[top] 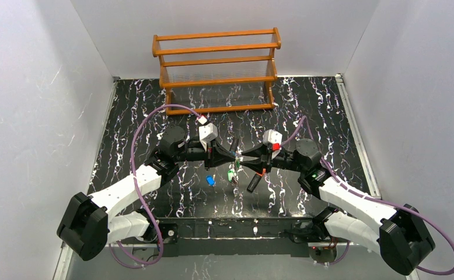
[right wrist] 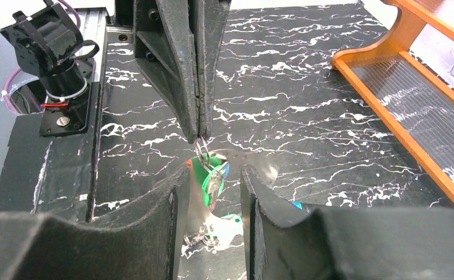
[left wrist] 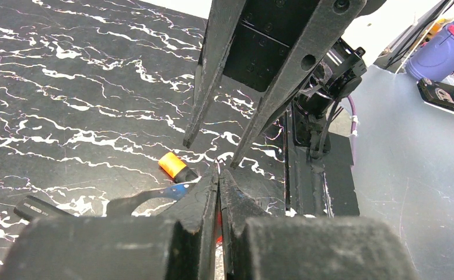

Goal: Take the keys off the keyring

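My left gripper (top: pixel 231 155) (left wrist: pixel 219 172) is shut on the keyring (right wrist: pixel 202 149), which shows as a small thin metal wire ring pinched at its tips (right wrist: pixel 200 137). Two green keys (right wrist: pixel 206 175) (top: pixel 231 174) hang from the ring above the black marbled table. My right gripper (top: pixel 243 158) (right wrist: pixel 214 172) is open, tip to tip with the left one, its fingers (right wrist: pixel 175 198) on either side of the hanging keys and not touching them. It shows open in the left wrist view (left wrist: pixel 212 153) too. A blue key (top: pixel 210 180) lies loose on the table under the left arm.
A black marker with an orange cap (top: pixel 255 181) (left wrist: pixel 169 165) lies on the table just under the grippers. A wooden rack (top: pixel 216 70) (right wrist: pixel 411 64) stands at the back. White walls close in both sides. The right arm's base (left wrist: pixel 309 134) is at the near edge.
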